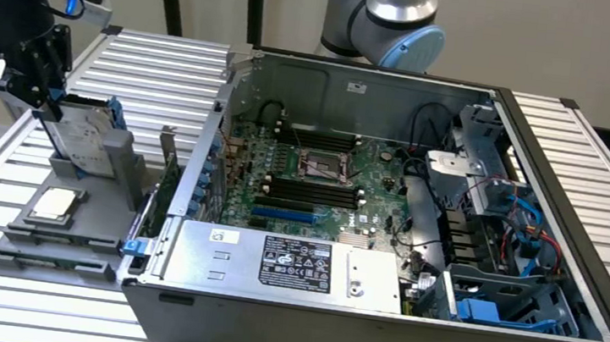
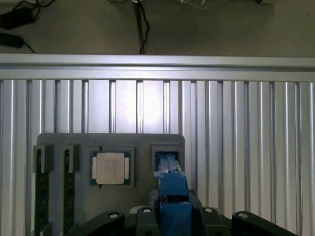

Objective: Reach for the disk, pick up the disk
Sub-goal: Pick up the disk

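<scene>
Pick-up step, judged under way: gripper (image 1: 47,100) at the top edge of the disk (image 1: 86,139), upright in the grey fixture's (image 1: 101,222) end slot; claw closed on the disk; lifting calls for travel along the slot.

I see a slatted table (image 1: 578,166) with an open computer case (image 1: 355,338) on it, at the centre and the exterior view's right. Inside the case the motherboard (image 1: 327,182) lies flat, and the power supply box (image 1: 284,262) sits along the near wall. On the exterior view's left, just beside the case, a holder tray (image 1: 20,230) lies on the table. The chip (image 1: 57,205) lies flat in it. Behind the chip, the disk (image 1: 91,138) stands tilted in a slot, with the gripper (image 1: 49,103) at its top edge.
</scene>
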Robot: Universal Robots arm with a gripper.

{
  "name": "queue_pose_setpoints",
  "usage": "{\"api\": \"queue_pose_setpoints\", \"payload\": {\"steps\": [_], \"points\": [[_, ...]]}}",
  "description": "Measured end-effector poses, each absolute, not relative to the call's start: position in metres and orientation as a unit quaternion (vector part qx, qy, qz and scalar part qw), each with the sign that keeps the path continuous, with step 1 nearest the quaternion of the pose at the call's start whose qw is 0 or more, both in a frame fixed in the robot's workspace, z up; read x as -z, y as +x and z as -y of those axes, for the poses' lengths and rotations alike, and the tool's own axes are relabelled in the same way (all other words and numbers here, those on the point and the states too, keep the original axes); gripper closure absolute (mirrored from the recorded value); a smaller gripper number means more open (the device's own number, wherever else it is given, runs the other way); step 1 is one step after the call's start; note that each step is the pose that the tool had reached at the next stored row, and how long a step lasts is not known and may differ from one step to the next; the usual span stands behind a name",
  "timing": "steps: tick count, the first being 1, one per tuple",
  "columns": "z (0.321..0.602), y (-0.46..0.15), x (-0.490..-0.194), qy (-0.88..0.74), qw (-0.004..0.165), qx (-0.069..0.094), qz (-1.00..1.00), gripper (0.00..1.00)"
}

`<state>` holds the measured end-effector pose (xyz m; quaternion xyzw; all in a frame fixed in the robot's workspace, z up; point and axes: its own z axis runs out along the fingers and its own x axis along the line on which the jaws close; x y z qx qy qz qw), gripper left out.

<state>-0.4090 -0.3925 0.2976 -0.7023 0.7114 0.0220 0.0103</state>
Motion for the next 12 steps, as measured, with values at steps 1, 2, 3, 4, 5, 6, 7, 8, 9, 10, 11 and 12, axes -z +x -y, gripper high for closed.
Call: {"api": "queue_pose_setpoints", "payload": {"steps": [1,2,3,4,5,6,7,8,9,10,11,12], "points": [[0.392,-0.409,-0.298,-0.702,0.010,-0.022,-0.711,0.67],[0.392,-0.409,-0.300,-0.702,0.011,-0.022,-0.711,0.67],[0.392,-0.409,-0.301,-0.702,0.011,-0.022,-0.711,0.67],[0.392,-0.409,-0.302,-0.702,0.011,-0.021,-0.711,0.67],[0.392,-0.409,-0.304,-0.702,0.011,-0.021,-0.711,0.67],[0.392,-0.409,-0.306,-0.702,0.011,-0.021,-0.711,0.67],[0.392,-0.409,-0.308,-0.702,0.011,-0.021,-0.711,0.67],[0.392,-0.409,-0.311,-0.702,0.012,-0.021,-0.711,0.67],[0.392,-0.409,-0.314,-0.702,0.012,-0.020,-0.711,0.67],[0.392,-0.408,-0.317,-0.702,0.012,-0.020,-0.711,0.67],[0.392,-0.408,-0.320,-0.702,0.012,-0.020,-0.711,0.67],[0.392,-0.408,-0.322,-0.702,0.012,-0.020,-0.711,0.67]]}}
